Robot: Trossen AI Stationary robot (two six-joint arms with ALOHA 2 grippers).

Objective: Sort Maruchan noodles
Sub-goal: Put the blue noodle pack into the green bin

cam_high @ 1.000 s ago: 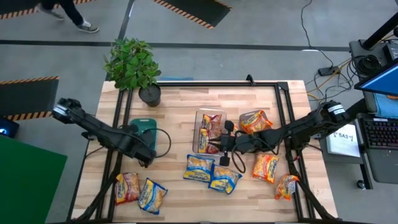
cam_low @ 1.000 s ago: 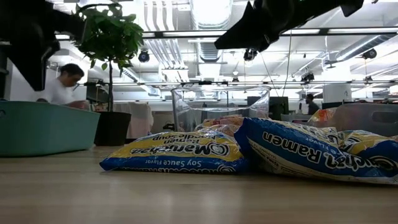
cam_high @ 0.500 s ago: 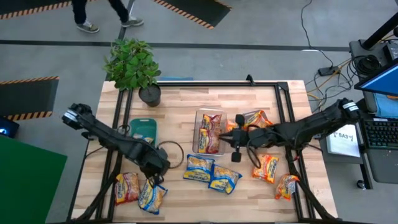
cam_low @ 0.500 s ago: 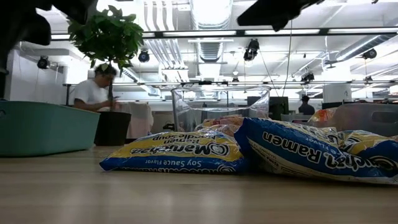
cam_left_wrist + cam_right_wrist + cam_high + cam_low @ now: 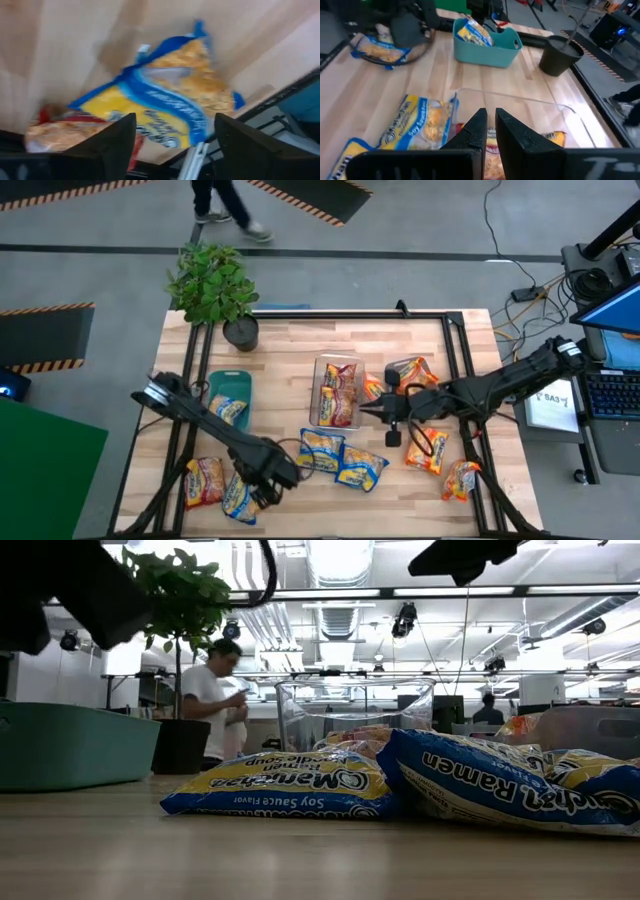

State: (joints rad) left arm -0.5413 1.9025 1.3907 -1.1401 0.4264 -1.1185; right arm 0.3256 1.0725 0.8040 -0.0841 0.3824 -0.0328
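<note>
Left gripper (image 5: 262,492) — my fingers spread wide, empty, poised over the blue-edged packet (image 5: 243,498) at the table's near left, beside a red-edged packet (image 5: 204,482), likely my next pick. Right gripper (image 5: 372,412) — fingers pressed together, holding nothing, beside the clear bin (image 5: 337,362). Teal bin (image 5: 231,376) — one blue-edged packet inside, suggesting blues gather there.

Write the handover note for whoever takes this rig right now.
Left gripper: open, empty, over the blue-edged packet at the table's front left, beside a red-edged packet.
Right gripper: shut, empty, beside the clear bin.
Done: one blue-edged packet in the teal bin; red-edged packets in the clear bin.
Left: two blue-edged packets mid-table, the front-left pair, orange-edged packets on the right.
</note>
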